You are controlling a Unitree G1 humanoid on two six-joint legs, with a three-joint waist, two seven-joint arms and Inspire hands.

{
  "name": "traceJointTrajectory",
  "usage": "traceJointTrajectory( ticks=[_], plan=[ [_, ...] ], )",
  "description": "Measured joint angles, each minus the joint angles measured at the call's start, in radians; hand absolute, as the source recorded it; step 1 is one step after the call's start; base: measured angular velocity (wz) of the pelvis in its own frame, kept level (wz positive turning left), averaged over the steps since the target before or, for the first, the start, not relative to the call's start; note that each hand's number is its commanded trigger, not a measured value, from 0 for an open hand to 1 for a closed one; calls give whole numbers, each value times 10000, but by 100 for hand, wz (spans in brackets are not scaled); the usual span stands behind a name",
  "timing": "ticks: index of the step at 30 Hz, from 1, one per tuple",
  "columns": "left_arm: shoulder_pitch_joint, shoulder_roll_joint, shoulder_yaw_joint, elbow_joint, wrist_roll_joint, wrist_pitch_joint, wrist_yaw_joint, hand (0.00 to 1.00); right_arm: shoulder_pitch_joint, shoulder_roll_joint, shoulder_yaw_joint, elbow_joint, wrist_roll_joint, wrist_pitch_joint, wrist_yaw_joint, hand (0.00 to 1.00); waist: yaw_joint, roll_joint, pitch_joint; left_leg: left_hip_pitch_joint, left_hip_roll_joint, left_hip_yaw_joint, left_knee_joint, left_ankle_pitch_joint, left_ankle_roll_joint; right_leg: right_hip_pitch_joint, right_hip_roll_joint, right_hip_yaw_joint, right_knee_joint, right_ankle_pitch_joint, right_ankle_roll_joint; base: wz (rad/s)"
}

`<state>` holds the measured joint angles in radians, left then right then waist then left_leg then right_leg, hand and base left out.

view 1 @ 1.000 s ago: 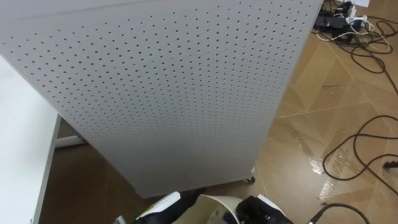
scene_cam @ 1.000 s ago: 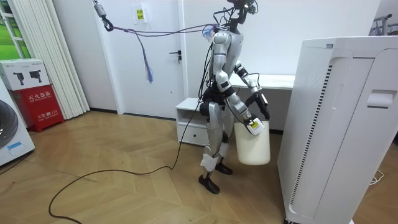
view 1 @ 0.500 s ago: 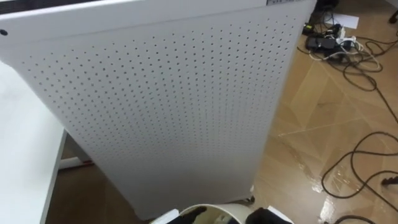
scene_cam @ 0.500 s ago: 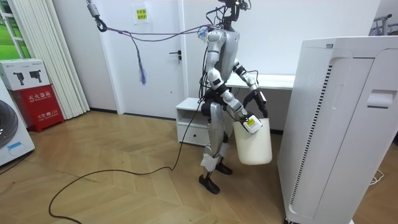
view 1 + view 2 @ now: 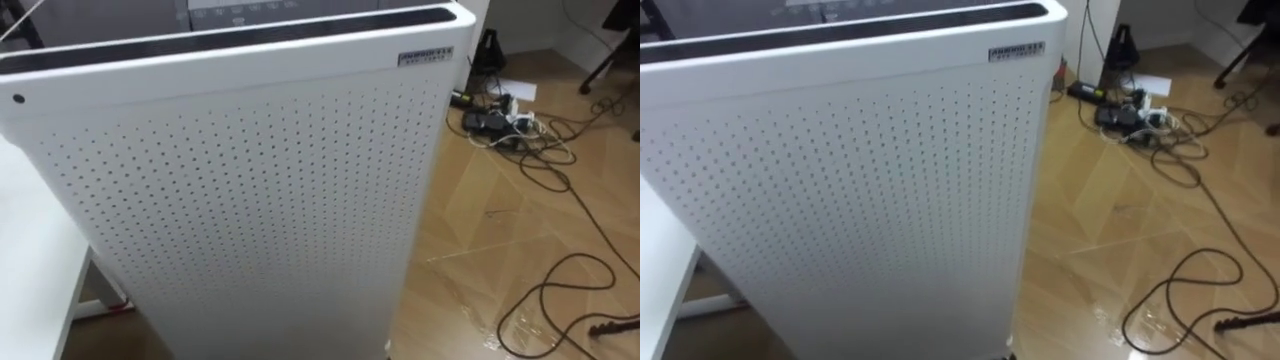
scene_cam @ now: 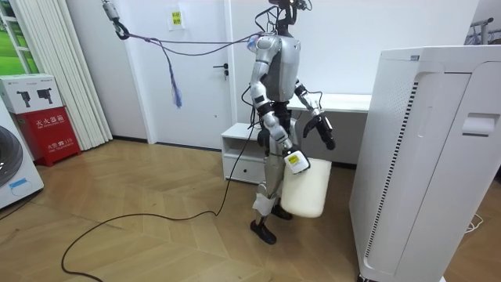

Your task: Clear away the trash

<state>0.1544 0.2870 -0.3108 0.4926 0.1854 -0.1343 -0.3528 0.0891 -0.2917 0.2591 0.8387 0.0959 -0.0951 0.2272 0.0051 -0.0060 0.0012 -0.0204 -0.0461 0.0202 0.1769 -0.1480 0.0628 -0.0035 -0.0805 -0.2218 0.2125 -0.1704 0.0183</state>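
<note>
white bin (image 6: 304, 188) is hanging from the right hand (image 6: 293, 160), low beside the robot's leg on the side facing me. the hand is closing round the bin's top edge and taking the whole weight. the bin is tilting, not hanging plumb. which scrap counts as garbage i cannot tell. a sheet of paper (image 5: 518, 90) is lying on the wooden floor (image 5: 470, 230) beside a cable tangle (image 5: 520, 140), well apart from the bin.

left hand (image 6: 326, 138) is reaching out in front at about waist height. its fingers are wide open.

robot is standing upright between a low white cabinet (image 6: 239, 145) and a tall white perforated unit (image 5: 250, 200), with a white desk (image 6: 348, 102) just beyond it. the unit is standing right before the robot and hiding the floor at its own base.

risks, as i am judging them:
- the bin is hanging near the unit's face, so a step or turn could be swinging it into the panel.
- a one-hand hold on a tilting bin could be slipping if the arm jerks.
- the outstretched left hand could be clipping the unit's corner or the desk edge.
- going round the unit means crossing the tangle and a loose black cable (image 5: 570, 285), which could be snagging a foot.
- bending for litter this close could be bringing the head against the panel.
</note>
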Motion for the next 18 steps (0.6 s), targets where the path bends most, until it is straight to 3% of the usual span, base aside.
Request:
traceJointTrajectory(
  ticks=[3, 8, 10, 12, 18],
  plan=[
    [43, -62, 119, 1022, -355, -81, 158, 0, 112, 204, -548, 811, 254, -53, -304, 100, -35, -21, 0, 168, 8, 63, -136, -2, 1, 117, 36, 104, -94, 13, 18, -7],
    [306, -219, 959, 2986, -1837, -267, 741, 0, 497, 320, -1093, 1615, 1403, -197, -597, 100, -20, 10, -9, 375, 78, 195, -166, -131, -41, 303, 143, 269, -242, 16, 16, -10],
    [388, -450, 1680, 4149, -2179, -260, 1211, 0, 532, 422, -1454, 2041, 1649, -197, -615, 100, -21, 31, 0, 460, 144, 322, -166, -233, -80, 363, 214, 343, -281, 18, 12, -19],
    [504, -531, 2060, 4673, -2519, -246, 1445, 0, 521, 543, -1855, 2526, 1899, -183, -609, 100, -37, -7, 7, 486, 161, 328, -180, -258, -91, 410, 240, 370, -291, 14, 7, -7],
    [595, -1171, 3212, 6105, -4162, -85, 1770, 0, 538, 938, -2804, 3709, 2752, -114, -729, 100, -17, -14, 1, 711, 211, 521, -280, -310, -101, 573, 318, 606, -444, 22, -1, -9]
  ],
)
